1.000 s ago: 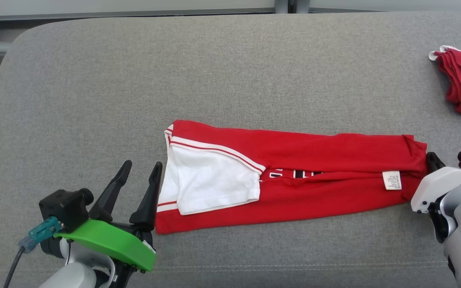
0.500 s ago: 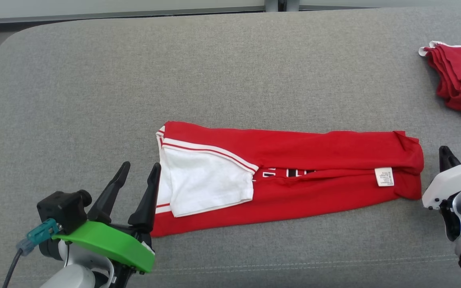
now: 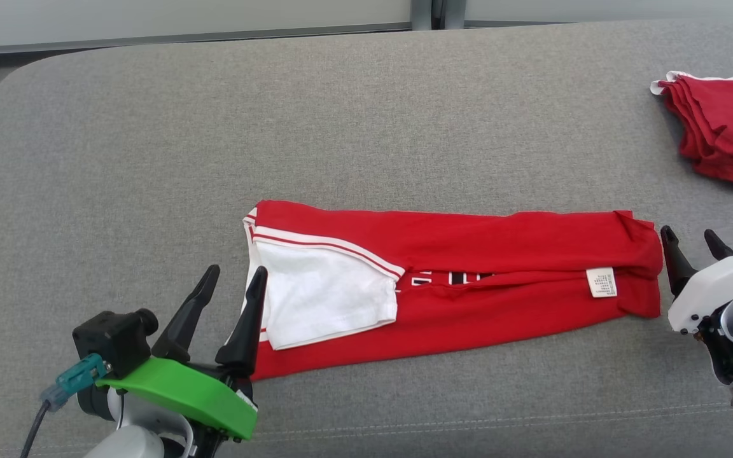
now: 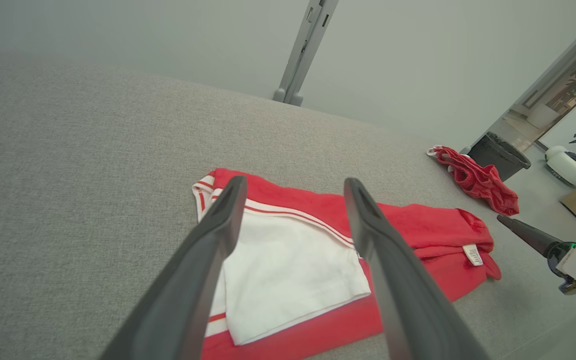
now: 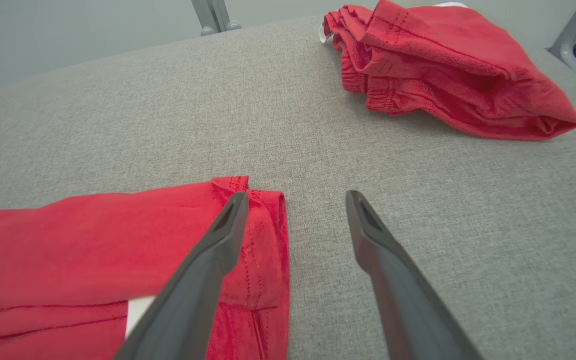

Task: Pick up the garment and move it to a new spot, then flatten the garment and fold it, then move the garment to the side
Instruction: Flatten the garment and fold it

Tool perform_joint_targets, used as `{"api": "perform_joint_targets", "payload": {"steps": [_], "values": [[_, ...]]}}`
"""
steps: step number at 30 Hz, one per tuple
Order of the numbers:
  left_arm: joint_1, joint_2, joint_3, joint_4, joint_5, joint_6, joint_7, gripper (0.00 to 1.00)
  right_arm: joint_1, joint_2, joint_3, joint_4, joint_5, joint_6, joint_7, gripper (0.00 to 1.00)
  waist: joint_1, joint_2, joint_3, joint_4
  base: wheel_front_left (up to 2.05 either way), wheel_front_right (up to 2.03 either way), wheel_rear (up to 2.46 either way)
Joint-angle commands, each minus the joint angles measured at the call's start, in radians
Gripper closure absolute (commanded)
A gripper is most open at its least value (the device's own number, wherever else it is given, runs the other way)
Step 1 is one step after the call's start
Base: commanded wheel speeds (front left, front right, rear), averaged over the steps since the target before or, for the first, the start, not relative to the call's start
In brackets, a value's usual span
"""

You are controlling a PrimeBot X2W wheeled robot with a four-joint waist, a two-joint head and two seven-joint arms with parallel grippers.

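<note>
The garment (image 3: 481, 254) lies folded into a long red strip across the grey padded surface (image 3: 366, 114). A white sleeve panel sits at its left end and a small white tag near its right end. My left gripper (image 3: 237, 273) is open at the strip's left end, its right finger over the edge of the white panel. In the left wrist view the left gripper (image 4: 294, 182) frames the garment (image 4: 293, 260). My right gripper (image 3: 688, 234) is open just off the right end and holds nothing. In the right wrist view the right gripper (image 5: 296, 196) straddles the edge of the garment (image 5: 93, 240).
A smaller darker-red cloth (image 3: 723, 133) lies bunched at the far right of the surface, also seen as the cloth (image 5: 443, 65) ahead of my right fingers. A dark bin (image 4: 498, 155) stands on the floor beyond the surface's right edge.
My right gripper, shut at the garment's right end a second ago, has opened and sits just clear of it. The head camera has shifted a little. The garment lies as before.
</note>
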Motion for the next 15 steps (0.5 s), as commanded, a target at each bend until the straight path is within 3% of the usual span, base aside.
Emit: {"api": "perform_joint_targets", "payload": {"steps": [1,15], "values": [[0.007,-0.001,0.001,0.001,-0.005,-0.004,-0.006,0.0,0.015,-0.008,0.002,-0.007,0.006,0.0,0.009,0.0,0.0,0.0,0.001,0.005,0.0,0.0,0.0],[-0.008,-0.009,0.01,0.018,-0.006,-0.016,-0.015,0.0,0.007,0.022,0.033,0.082,0.072,0.0,0.119,0.0,0.0,0.0,0.027,0.062,0.0,0.0,0.0]]}}
